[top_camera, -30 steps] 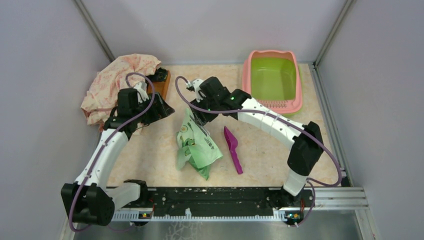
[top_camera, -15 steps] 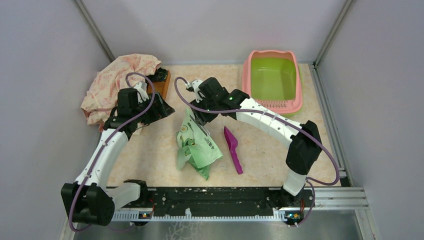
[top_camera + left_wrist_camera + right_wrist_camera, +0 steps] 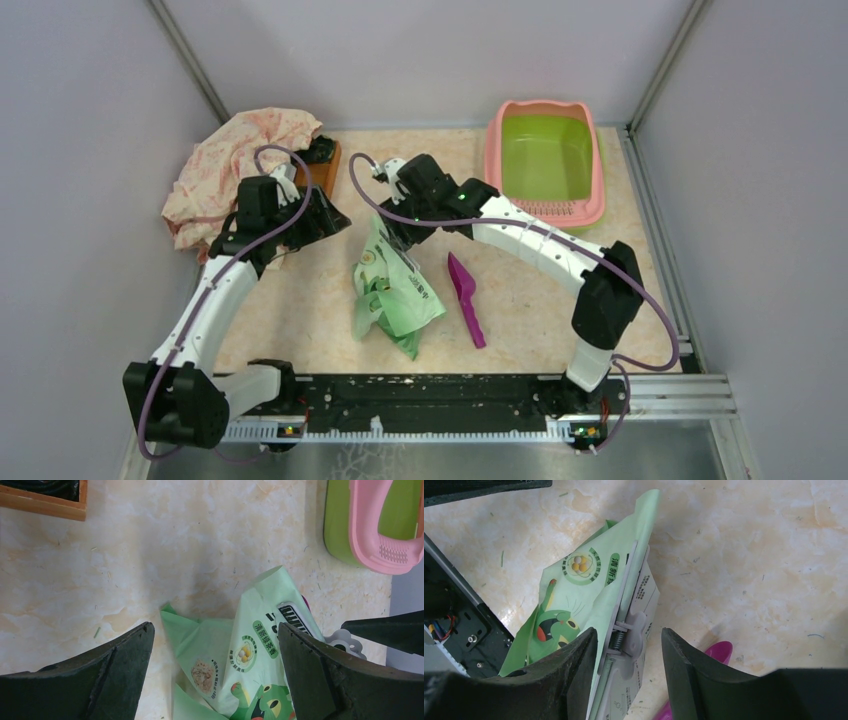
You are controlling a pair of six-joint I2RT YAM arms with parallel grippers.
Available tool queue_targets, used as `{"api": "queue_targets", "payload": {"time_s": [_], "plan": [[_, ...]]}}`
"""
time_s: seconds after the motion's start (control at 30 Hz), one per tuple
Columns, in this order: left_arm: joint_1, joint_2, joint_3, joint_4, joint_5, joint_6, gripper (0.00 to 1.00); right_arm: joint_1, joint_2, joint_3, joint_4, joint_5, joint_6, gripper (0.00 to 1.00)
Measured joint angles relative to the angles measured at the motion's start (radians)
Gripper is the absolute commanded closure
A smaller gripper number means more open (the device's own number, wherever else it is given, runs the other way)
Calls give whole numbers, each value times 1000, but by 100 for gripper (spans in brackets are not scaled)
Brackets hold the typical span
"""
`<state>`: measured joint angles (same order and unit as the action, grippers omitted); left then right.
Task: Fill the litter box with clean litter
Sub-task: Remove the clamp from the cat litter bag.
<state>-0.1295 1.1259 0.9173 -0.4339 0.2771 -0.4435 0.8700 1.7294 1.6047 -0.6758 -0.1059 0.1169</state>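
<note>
The litter box (image 3: 596, 190), with a pink rim and a bare lime-green basin, stands at the back right; its corner shows in the left wrist view (image 3: 372, 540). No clean litter shows. A light green printed bag (image 3: 393, 292) lies mid-table, shut by a grey clip (image 3: 628, 639). My right gripper (image 3: 398, 232) is open over the bag's top end. In its wrist view the right gripper (image 3: 629, 632) straddles the clip, one finger against the bag and the other clear of it. My left gripper (image 3: 322, 218) (image 3: 215, 630) is wide open just left of the bag (image 3: 240, 665), holding nothing.
A purple scoop (image 3: 465, 298) (image 3: 716, 655) lies right of the bag. A crumpled pink cloth (image 3: 235, 165) and a small wooden tray (image 3: 322, 168) (image 3: 45, 505) sit at the back left. Walls enclose the table on three sides.
The left wrist and its cable have shifted very slightly. The bag, scoop and litter box lie as before.
</note>
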Motion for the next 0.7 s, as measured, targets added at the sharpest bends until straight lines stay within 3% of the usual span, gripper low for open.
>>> {"api": "queue_targets", "payload": {"time_s": [0.7], "plan": [[-6,5,-3,2,0,11,1,0,0,28,-5,8,14,58]]}}
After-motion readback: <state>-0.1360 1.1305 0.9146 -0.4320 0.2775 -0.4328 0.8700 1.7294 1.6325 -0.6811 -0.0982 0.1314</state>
